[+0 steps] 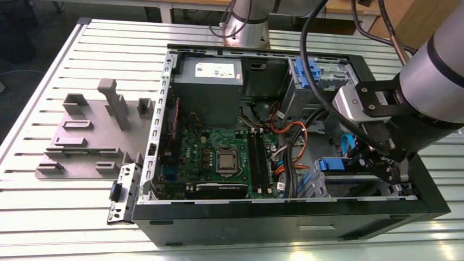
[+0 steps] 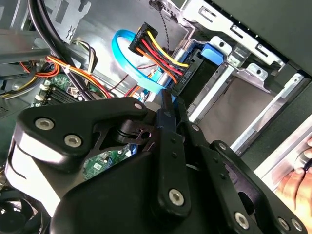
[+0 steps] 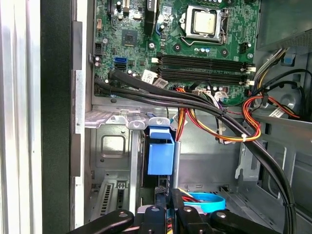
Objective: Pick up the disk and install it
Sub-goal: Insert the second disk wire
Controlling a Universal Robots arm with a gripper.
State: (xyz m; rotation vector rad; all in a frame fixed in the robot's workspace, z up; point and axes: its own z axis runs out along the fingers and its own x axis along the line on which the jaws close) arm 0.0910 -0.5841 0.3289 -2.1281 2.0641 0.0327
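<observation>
The disk [image 1: 337, 164] sits edge-on in the lower drive bay of the open computer case [image 1: 290, 215], at the exterior view's right. Its blue end tab [image 3: 161, 155] stands in the bay slot in the first wrist view, and shows again as the blue end tab [image 2: 214, 51] in the second wrist view. My gripper [image 1: 388, 163] reaches down into the case right beside that bay. In both wrist views my gripper [image 2: 165, 105] [image 3: 168, 209] has its black fingers closed, most likely on something, tips at the disk's near end. Whether they hold the disk itself is hidden.
Red, yellow and orange power wires [image 2: 158, 51] and a blue flat cable [image 2: 127, 58] hang by the bay. The motherboard [image 1: 217, 157], grey power supply [image 1: 208, 81] and upper blue bracket [image 1: 310, 70] fill the case. A grey fixture [image 1: 87, 136] lies outside. A hand [image 2: 297, 183] rests by the case's edge.
</observation>
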